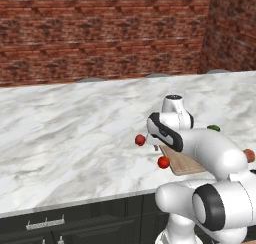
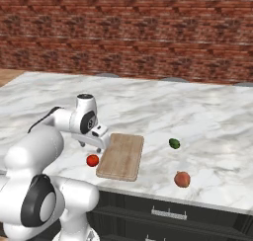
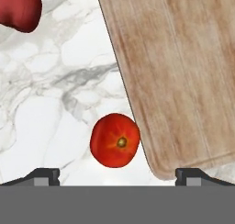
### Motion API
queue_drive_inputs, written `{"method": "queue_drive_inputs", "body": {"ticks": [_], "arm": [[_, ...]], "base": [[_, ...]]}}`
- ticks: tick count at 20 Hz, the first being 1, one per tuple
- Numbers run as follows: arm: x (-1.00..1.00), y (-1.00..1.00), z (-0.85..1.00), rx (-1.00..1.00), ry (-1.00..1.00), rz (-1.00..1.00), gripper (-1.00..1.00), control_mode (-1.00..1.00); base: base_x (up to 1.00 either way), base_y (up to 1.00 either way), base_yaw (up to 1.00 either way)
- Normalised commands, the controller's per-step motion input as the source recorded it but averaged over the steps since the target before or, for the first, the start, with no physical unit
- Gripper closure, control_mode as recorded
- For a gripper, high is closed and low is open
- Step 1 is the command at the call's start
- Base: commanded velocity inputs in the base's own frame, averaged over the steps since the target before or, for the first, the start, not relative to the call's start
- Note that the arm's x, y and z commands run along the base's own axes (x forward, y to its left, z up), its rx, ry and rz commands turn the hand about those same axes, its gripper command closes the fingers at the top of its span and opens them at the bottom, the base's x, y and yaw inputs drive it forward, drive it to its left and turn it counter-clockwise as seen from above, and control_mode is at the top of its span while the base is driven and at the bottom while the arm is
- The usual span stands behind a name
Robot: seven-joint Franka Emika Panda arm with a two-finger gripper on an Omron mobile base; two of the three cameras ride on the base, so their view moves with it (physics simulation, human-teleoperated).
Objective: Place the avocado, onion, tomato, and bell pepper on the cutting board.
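1. The two-finger gripper (image 3: 117, 176) of the white arm hangs above the white marble counter (image 1: 70, 138) with its jaws spread wide and nothing between them; in the hand view one dark fingertip rises at each lower corner.

2. The small round red tomato with a yellow-brown stem spot (image 3: 114, 140) lies in the gap between those fingertips, a little towards the left one. Judging from that, the coming move is likely a plain descent rather than a sideways shift. The tomato is round, with no long axis to line the jaws up with.

3. Relative to the flat rectangular light-brown wooden cutting board (image 3: 179, 76), the tomato sits on bare marble just beside the board's long edge, near a rounded corner. One finger would come down close to that edge, perhaps onto the board, which looks like the point to watch.

4. A second red, rounded thing (image 3: 18, 8), probably the bell pepper, lies on the same side of the board as the tomato, farther out from the board's edge and well apart from the tomato.

5. On the far side of the board from the tomato, the small dark green oval avocado (image 2: 174, 143) and the pale peach-tan round onion (image 2: 182, 179) rest on the marble, both off the board, whose top is bare.
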Motion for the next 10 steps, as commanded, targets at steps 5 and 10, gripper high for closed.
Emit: {"method": "queue_drive_inputs", "body": {"ticks": [5,10], "arm": [[0.01,0.0,-0.14,0.0,0.0,0.0,-1.0,-1.0],[0.05,0.0,-0.22,0.0,0.03,-0.01,-1.0,-1.0]], "base": [[0.0,0.0,0.0],[0.0,0.0,0.0]]}}
